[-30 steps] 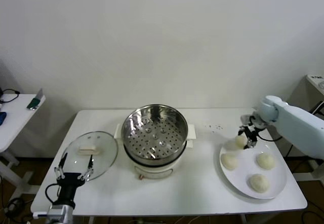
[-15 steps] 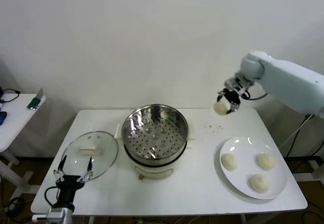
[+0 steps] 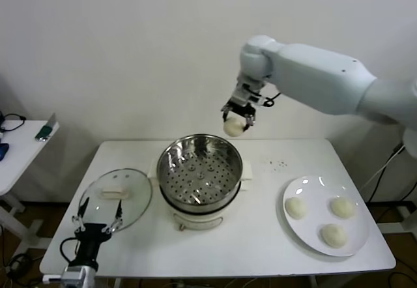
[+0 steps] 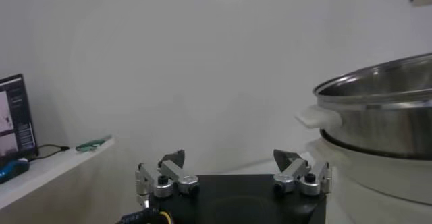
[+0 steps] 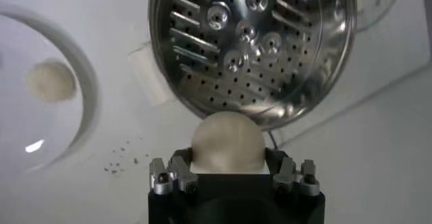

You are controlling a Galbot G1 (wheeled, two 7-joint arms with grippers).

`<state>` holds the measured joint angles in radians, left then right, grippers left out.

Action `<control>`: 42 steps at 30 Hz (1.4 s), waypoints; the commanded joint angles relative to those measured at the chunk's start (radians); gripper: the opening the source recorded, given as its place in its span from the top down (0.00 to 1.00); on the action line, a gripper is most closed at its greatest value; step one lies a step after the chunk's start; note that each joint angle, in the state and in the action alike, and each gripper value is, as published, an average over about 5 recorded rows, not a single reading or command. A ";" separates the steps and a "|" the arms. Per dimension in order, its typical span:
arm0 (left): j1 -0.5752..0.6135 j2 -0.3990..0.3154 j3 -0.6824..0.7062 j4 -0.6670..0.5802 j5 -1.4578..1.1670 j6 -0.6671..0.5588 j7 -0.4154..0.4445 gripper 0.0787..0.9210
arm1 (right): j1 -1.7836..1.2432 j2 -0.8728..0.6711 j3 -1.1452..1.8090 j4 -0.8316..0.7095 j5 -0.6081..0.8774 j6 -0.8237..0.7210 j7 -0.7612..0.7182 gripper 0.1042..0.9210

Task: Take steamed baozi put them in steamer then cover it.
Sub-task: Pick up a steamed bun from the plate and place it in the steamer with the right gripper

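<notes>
The right gripper (image 3: 236, 116) pinches a baozi (image 3: 233, 126) in the air, above the far rim of the steamer (image 3: 199, 169), whose perforated floor holds nothing. Three more baozi (image 3: 296, 207) lie on the plate (image 3: 357, 236) at the right of the bench (image 3: 260, 236). The cover (image 3: 116, 198) rests flat on the bench just left of the steamer. The left gripper (image 3: 95, 226) hangs low at the bench's near left edge, fingers spread, beside the cover.
</notes>
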<state>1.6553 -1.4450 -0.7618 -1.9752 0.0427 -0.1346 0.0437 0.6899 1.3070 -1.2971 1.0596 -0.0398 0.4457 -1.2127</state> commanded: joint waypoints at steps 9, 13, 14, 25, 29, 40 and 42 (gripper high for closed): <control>0.033 0.022 -0.015 -0.008 -0.017 -0.012 -0.001 0.12 | -0.221 0.173 0.071 -0.040 -0.378 0.133 0.032 0.27; 0.035 0.017 -0.012 -0.006 -0.014 -0.015 -0.001 0.12 | -0.257 0.170 0.082 -0.067 -0.437 0.134 0.049 0.26; 0.035 0.015 -0.011 -0.005 -0.013 -0.016 -0.001 0.12 | -0.266 0.170 0.086 -0.074 -0.450 0.134 0.053 0.26; 0.033 0.012 -0.014 0.008 0.005 -0.025 -0.002 0.12 | -0.316 0.200 0.127 -0.143 -0.511 0.136 0.085 0.26; 0.034 0.012 -0.015 0.016 0.007 -0.028 -0.004 0.12 | -0.320 0.204 0.127 -0.150 -0.506 0.130 0.091 0.26; 0.036 0.005 -0.016 0.010 0.001 -0.013 -0.011 0.12 | -0.246 0.140 0.128 -0.083 -0.373 0.079 0.064 0.12; 0.035 0.005 -0.013 0.012 0.002 -0.014 -0.011 0.12 | -0.202 0.112 0.119 -0.060 -0.298 0.065 0.051 0.12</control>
<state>1.6903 -1.4386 -0.7788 -1.9656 0.0392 -0.1498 0.0337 0.4259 1.4621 -1.1774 0.9654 -0.4503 0.5339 -1.1468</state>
